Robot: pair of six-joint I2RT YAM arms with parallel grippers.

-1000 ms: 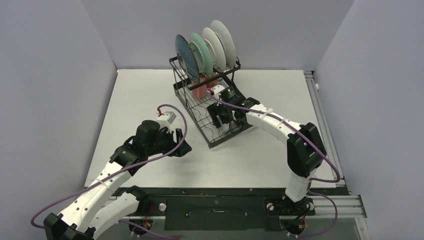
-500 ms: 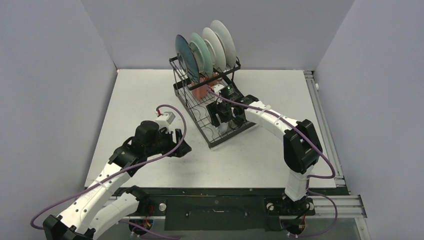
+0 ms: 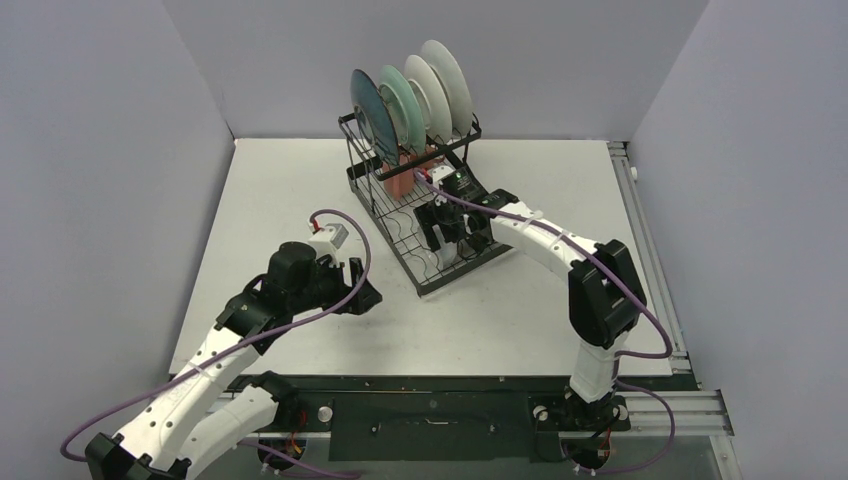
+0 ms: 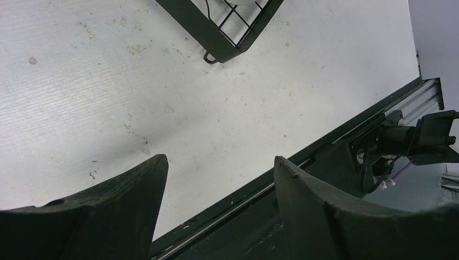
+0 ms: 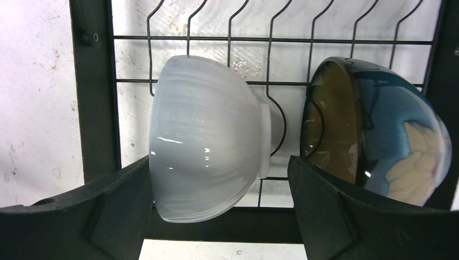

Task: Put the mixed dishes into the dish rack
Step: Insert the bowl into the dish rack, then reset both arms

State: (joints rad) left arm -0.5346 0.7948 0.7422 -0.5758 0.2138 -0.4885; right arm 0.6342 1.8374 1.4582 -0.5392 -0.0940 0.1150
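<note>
Left end effector [image 4: 219, 160] hung over the counter [image 4: 81, 81], fingers apart, holding nothing. Right end effector [image 5: 221, 162] was over the dish rack [image 5: 94, 108] tray, fingers apart on either side of the small white bowl [image 5: 205, 135]. That bowl stood on edge just beside the brown bowl [image 5: 330, 130]. Beyond, plates [image 3: 402, 100] stood upright in the slots.

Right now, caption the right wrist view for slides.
Open fingers of the right gripper frame the white bowl, on its side in the dish rack beside a brown-and-blue bowl.
</note>
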